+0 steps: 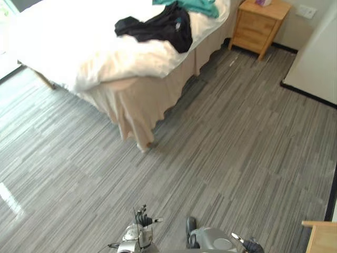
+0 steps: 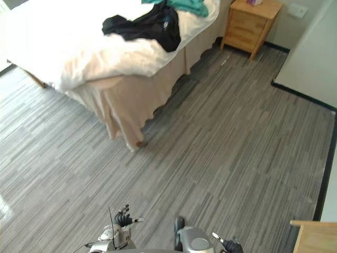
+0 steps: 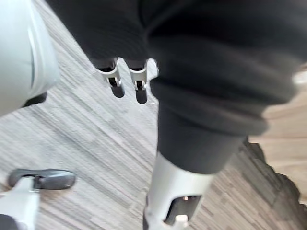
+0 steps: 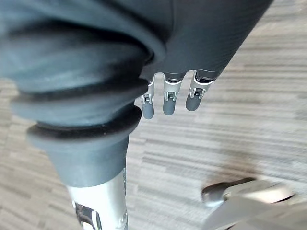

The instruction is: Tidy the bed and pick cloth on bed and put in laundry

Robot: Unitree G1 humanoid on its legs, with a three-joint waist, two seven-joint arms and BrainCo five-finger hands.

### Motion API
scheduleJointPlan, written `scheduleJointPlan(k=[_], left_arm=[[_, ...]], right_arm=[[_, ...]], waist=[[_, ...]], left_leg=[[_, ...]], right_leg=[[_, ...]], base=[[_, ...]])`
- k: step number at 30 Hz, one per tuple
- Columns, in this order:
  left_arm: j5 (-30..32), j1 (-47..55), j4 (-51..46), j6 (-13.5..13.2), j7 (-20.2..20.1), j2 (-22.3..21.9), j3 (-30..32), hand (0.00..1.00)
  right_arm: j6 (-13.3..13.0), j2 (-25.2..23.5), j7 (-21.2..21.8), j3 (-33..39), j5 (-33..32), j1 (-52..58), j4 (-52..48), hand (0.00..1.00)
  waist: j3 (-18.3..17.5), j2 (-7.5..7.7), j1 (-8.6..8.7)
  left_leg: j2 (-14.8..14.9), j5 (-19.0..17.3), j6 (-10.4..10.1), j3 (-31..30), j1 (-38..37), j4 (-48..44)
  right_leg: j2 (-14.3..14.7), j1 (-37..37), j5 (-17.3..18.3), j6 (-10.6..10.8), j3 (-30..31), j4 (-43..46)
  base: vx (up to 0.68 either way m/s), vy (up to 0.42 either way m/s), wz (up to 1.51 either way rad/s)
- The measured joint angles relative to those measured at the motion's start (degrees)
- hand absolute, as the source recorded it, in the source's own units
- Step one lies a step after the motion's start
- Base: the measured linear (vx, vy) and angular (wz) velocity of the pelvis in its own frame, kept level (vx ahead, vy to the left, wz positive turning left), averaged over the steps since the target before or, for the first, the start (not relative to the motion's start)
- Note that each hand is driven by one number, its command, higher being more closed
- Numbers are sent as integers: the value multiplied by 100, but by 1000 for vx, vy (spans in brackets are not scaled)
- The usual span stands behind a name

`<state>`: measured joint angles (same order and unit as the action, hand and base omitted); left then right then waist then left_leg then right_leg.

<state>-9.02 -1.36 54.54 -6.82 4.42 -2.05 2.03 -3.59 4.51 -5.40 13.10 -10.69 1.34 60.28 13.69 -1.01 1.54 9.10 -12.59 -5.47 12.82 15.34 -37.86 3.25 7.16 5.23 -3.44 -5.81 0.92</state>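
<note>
Teal cloth (image 1: pixel 200 6) partly beyond edge

Left hand (image 3: pixel 139 88) and right hand (image 4: pixel 171 98): silver fingers, dark tips, black ribbed covers. Past the fingertips the floor (image 4: pixel 249 139) is grey, streaked in fine light and dark stripes. Well beyond the fingers, the duvet (image 1: pixel 79 47) is plain white and the bed skirt (image 1: pixel 142 105) beige. A black cloth (image 1: pixel 158 26) and a teal cloth (image 1: pixel 200 6) show against the white. The nightstand (image 1: pixel 258 26) is honey-coloured wood. The plate (image 1: pixel 306 10) by it is white. The wall (image 1: pixel 318 58) is off-white, its baseboard (image 1: pixel 308 94) black.
</note>
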Motion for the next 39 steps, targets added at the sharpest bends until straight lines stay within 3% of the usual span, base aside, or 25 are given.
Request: scheduleJointPlan(k=[2, 4, 5, 6, 7, 8, 9, 10, 11, 12, 13, 14, 15, 16, 18, 19, 20, 21, 23, 24, 26, 31, 33, 36, 39], left_arm=[[-56, -7, 3, -14, 15, -3, -66, 0], [-55, 24, 7, -19, 70, 10, -131, 0], [-51, 65, 26, -14, 83, 46, -113, 0], [-51, 62, 28, -13, 83, 48, -113, 0], [-46, 47, 128, -11, 82, 26, -14, 0], [-34, 42, 151, -1, 78, 25, 6, 0], [-31, 41, 205, 25, 73, 41, 29, 0], [-12, 40, 240, 43, 80, 82, 33, 0], [31, 35, 303, 80, 97, 124, 18, 0], [83, 35, 440, 138, 109, 143, -18, 0], [84, 38, 540, 146, 127, 208, -9, 0], [85, 28, 591, 150, 142, 253, -10, 0], [86, 25, 671, 154, 197, 319, 4, 0], [86, 42, 680, 153, 211, 346, 48, 0], [86, 62, 667, 140, 209, 355, 60, 0], [88, 135, 644, 133, 206, 412, 46, 0], [95, 145, 638, 130, 202, 471, 39, 0], [99, 148, 639, 134, 216, 610, 97, 0], [180, 259, 663, 137, 190, 436, 170, 0], [206, 274, 665, 124, 191, 323, 300, 0], [246, 247, 672, 122, 184, 152, 538, 0], [240, 310, 667, 95, 201, 198, 943, 0], [197, 316, 652, 91, 218, 305, 1143, 0], [-97, 309, 574, 89, 335, 550, 1469, 0], [-592, 213, 402, 75, 454, 749, 1827, 0]], right_arm=[[-10, -50, -23, -2, 5, 32, -50, 0], [-8, -59, -78, -65, 11, 109, -96, 0], [4, -135, -94, -152, 30, 130, -82, 0], [5, -140, -95, -153, 32, 130, -81, 0], [17, -237, -102, -235, 72, 234, -77, 0], [20, -253, -89, -232, 87, 222, -81, 0], [17, -286, -76, -152, 184, 167, 4, 0], [16, -322, -79, 22, 198, 147, 25, 0], [12, -326, -81, 44, 214, 146, 22, 0], [2, -295, -80, 37, 230, 149, 10, 0], [-12, -290, -80, 38, 228, 146, -30, 0], [-23, -298, -78, 41, 219, 145, -68, 0], [-47, -303, -76, 53, 218, 138, -131, 0], [-51, -294, -79, 88, 197, 133, -156, 0], [-50, -297, -91, 199, 152, 111, -144, 0], [-48, -339, -94, 198, 108, 97, -119, 0], [-44, -397, -96, 199, 60, 88, -82, 0], [-32, -509, -83, 208, -50, 60, -11, 0], [-59, -329, -93, 269, -185, 16, 16, 0], [-52, -277, -106, 309, -278, 22, 20, 0], [-22, -239, -92, 290, -293, 17, 25, 0], [2, -194, -65, 275, -296, 96, 138, 0], [-14, -157, -49, 275, -297, 120, 136, 0], [-57, -106, -44, 253, -302, 166, 113, 0], [-55, -4, -48, 230, -292, 271, 73, 0]], waist=[[-9, -49, -20], [-72, -154, -99], [-151, -178, -157], [-154, -173, -157], [-330, 108, -144], [-354, 105, -141], [-352, 168, -188], [-351, 185, -199], [-351, 194, -168], [-343, 196, -152], [-343, 194, -121], [-342, 193, -90], [-334, 171, -28], [-317, 86, 2], [-339, 48, 22], [-410, 157, 34], [-452, 267, 29], [-480, 478, 27], [-577, 119, -53], [-598, -18, -66], [-625, -151, -49], [-647, -113, 59], [-667, -179, 60], [-654, -222, 61], [-674, -240, 66]], left_leg=[[-278, 182, 77, 437, 110, 1374], [-352, 880, 580, 1275, 215, 2403], [-333, 1515, 1476, 1690, 258, 2348], [-337, 1502, 1460, 1696, 256, 2342], [-640, 1245, 1555, 1841, 173, 2499], [-725, 1232, 1570, 1793, 86, 2556], [-864, 1053, 1587, 1574, -153, 2661], [-948, 886, 1454, 1224, -501, 2721], [-983, 784, 1412, 1034, -692, 2719], [-1042, 653, 1350, 679, -1104, 2788], [-1087, 598, 1317, 333, -1495, 2917], [-1101, 599, 1314, 145, -1659, 2980], [-1070, 604, 1307, -225, -1896, 3061], [-986, 605, 1282, -518, -2011, 3076], [-785, 532, 875, -781, -2093, 3118], [-733, 420, 661, -845, -2100, 3205], [-745, 344, 536, -854, -2092, 3217], [-771, 229, 331, -1054, -2117, 3202], [-387, 353, 75, -967, -1981, 3188], [-260, 356, 73, -888, -2049, 3240], [-61, 516, -172, -791, -2229, 3471], [30, 620, -175, -795, -2308, 3528], [119, 485, -191, -785, -2263, 3498], [266, 135, -199, -759, -1953, 2851], [218, 278, -192, -460, -1918, 2960]], right_leg=[[-53, 485, 157, 110, 23, -211], [5, 829, 522, 80, 28, -327], [8, 1070, 826, 163, 21, -284], [3, 1073, 831, 171, 19, -283], [-254, 840, 862, 232, -171, 335], [-302, 709, 899, 298, -224, 762], [-399, 324, 828, 650, -336, 2001], [-457, -157, 340, 1576, -227, 3495], [-455, -356, 234, 1776, -119, 4168], [-601, -702, 383, 1582, -153, 5209], [-870, -1029, 602, 1296, -376, 5682], [-980, -1157, 740, 1156, -516, 5704], [-1182, -1376, 921, 923, -649, 5351], [-1344, -1563, 1020, 922, -680, 4644], [-1350, -1678, 923, 1030, -564, 3065], [-1390, -1736, 410, 1058, -256, 1840], [-1443, -1763, -44, 1085, -62, 1320], [-1483, -1825, -815, 1374, 287, 996], [-1154, -1814, -953, 1323, 324, 1012], [-1020, -1742, -877, 1266, 297, 980], [-866, -1605, -690, 1120, 101, 978], [-783, -1197, -596, 1069, -174, 614], [-687, -1103, -603, 928, -219, 423], [-630, -1038, -526, 793, -255, 370], [-717, -1032, -653, 811, -280, 286]], base=[[485, 21, -27], [422, 82, -34], [549, 130, -21], [704, 158, 22], [505, 107, 51], [649, 157, 87], [781, 225, 103], [787, 211, 115], [643, 142, 139], [608, 14, 148], [586, -25, 152], [662, -86, 168], [499, -148, 182], [480, -169, 202], [449, -242, 179], [428, -302, 151], [421, -393, 146], [386, -419, 76], [292, -352, 34], [219, -245, 11], [234, -241, 14], [55, -103, 33], [-52, -27, 17], [-105, 9, 11], [-98, 4, 11]])
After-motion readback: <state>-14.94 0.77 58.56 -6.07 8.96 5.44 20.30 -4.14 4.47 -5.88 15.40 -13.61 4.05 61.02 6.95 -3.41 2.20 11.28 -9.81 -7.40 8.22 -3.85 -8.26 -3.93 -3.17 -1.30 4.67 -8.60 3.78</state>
